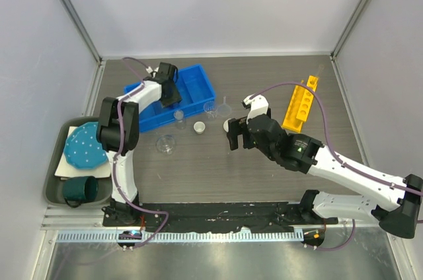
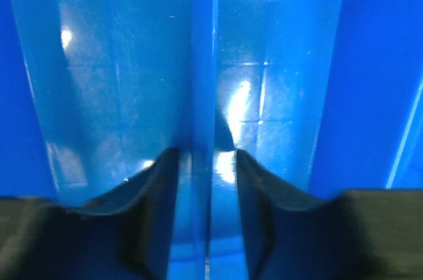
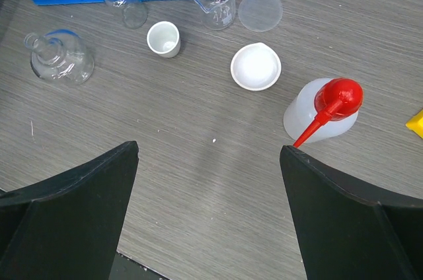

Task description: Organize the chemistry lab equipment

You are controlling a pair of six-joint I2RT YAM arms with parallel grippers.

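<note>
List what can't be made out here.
- Blue bin contents: top view, left arm covers part; left wrist view too close, only blue glare.
- Red-capped squeeze bottle: top view, hidden under right pincer.
- Yellow rack: holes too small in top view; right wrist view cuts it at the edge.
</note>
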